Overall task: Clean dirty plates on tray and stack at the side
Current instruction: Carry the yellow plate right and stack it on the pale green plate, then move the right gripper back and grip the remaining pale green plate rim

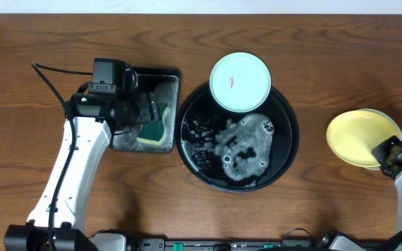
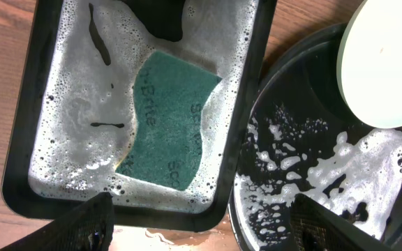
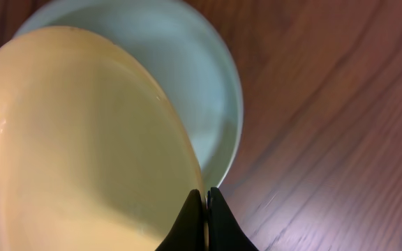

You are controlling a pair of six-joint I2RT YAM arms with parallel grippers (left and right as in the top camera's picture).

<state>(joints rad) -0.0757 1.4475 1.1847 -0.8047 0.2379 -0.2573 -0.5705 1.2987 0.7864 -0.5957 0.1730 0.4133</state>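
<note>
A pale mint plate [image 1: 240,82] with a small red smear lies on the far rim of the round black tray [image 1: 293,132], which holds white foam [image 1: 246,150]. At the right, my right gripper [image 3: 206,195] is shut on the near rim of the yellow plate [image 3: 75,146], which sits over a second mint plate [image 3: 201,63] on the table. In the overhead view that gripper [image 1: 386,157] is at the yellow plate's [image 1: 358,137] lower right edge. My left gripper [image 2: 202,209] hangs open and holds nothing, above the sponge tray's [image 2: 19,174] near rim.
A green sponge [image 2: 169,125] lies in soapy water in the rectangular black sponge tray [image 1: 173,77], left of the round tray. The two trays almost touch. A wet patch shows on the wood in front of the sponge tray. A black cable [image 1: 47,80] trails behind the left arm.
</note>
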